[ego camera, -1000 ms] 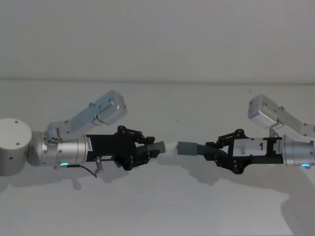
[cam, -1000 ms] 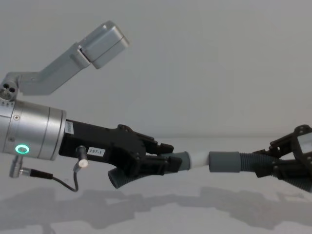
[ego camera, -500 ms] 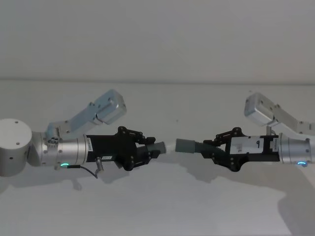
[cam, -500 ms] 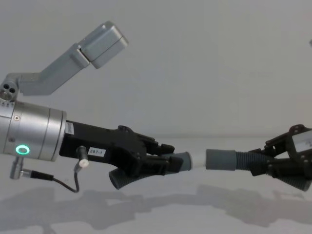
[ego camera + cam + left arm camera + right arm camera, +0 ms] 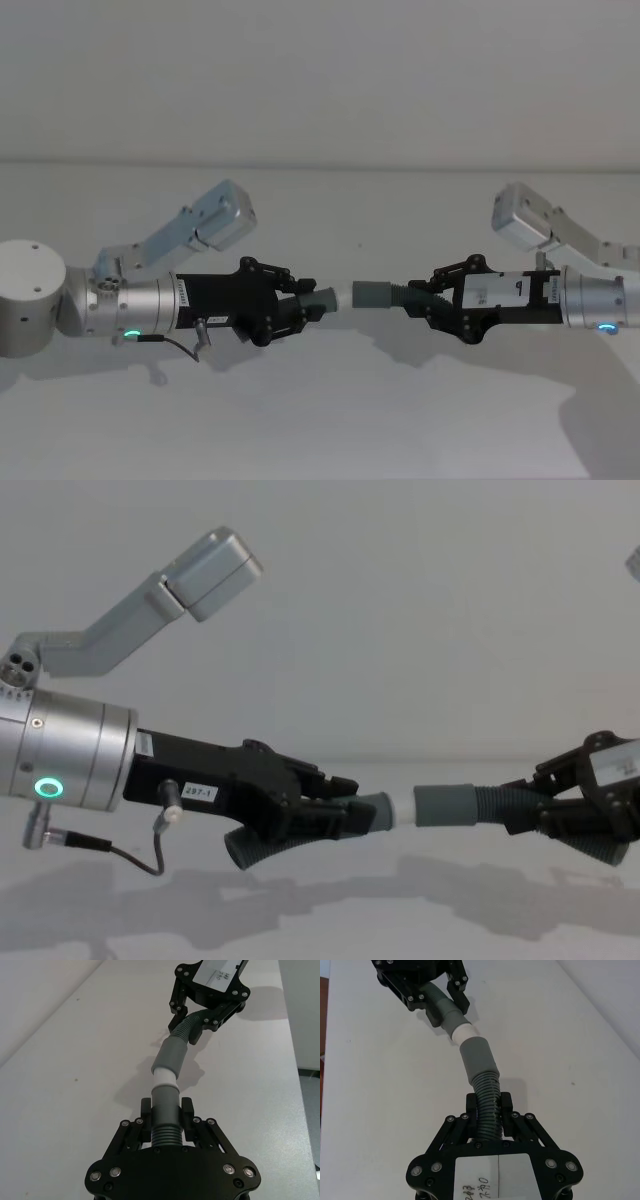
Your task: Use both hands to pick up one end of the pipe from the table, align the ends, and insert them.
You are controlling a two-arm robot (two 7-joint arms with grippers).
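Observation:
Both pipe pieces hang level above the white table (image 5: 320, 420), end to end. My left gripper (image 5: 300, 305) (image 5: 165, 1110) (image 5: 335, 815) is shut on the smooth cuff of the left piece (image 5: 165, 1127). That piece's grey cuff (image 5: 378, 810) ends in a white tip (image 5: 403, 807) (image 5: 163, 1076). From the right, my right gripper (image 5: 430, 300) (image 5: 488, 1102) (image 5: 540, 815) is shut on the ribbed part of the right piece (image 5: 487, 1091). Its wider grey cuff (image 5: 372, 295) (image 5: 445, 804) (image 5: 477, 1060) meets the white tip at its mouth. A short length of white shows between the cuffs.
A silver arm link (image 5: 215, 220) rises behind the left wrist and another (image 5: 525, 220) behind the right. Under the left wrist, near the green ring light (image 5: 43, 787), a thin black cable (image 5: 110, 850) loops. The pale wall stands behind the table.
My right gripper has carried its piece leftward, sliding its cuff further over the white tip. The left arm has stayed still.

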